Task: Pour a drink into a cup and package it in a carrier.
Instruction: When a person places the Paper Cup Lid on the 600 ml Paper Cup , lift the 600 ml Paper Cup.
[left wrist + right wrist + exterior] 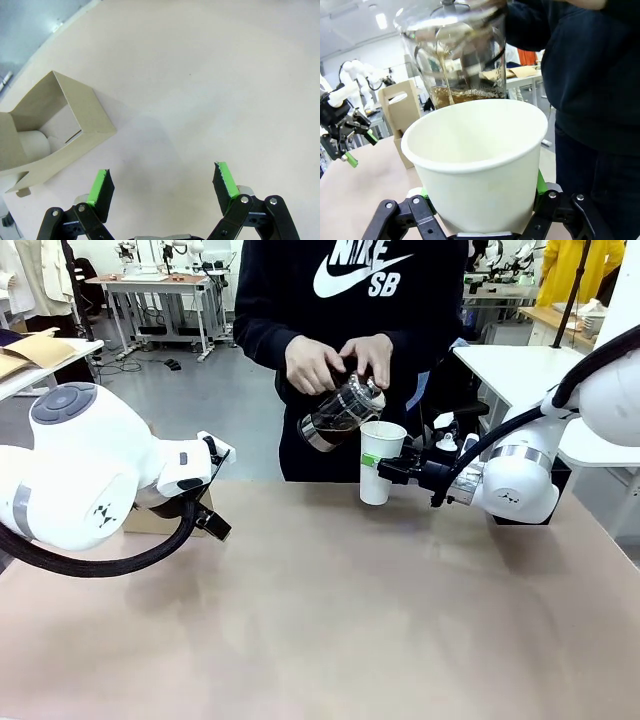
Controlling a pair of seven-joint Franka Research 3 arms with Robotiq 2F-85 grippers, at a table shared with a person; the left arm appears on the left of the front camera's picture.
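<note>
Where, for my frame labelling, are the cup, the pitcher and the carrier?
cup (375,480), front view, white side wall.
pitcher (340,415), front view, glass body.
carrier (85,110), left wrist view, cardboard side wall.

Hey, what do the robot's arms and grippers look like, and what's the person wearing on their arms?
The left arm and right arm are glossy white with rounded joints, each trailing a black cable. The left gripper and right gripper are black linkages with green pads. The person's sleeves are black.
</note>
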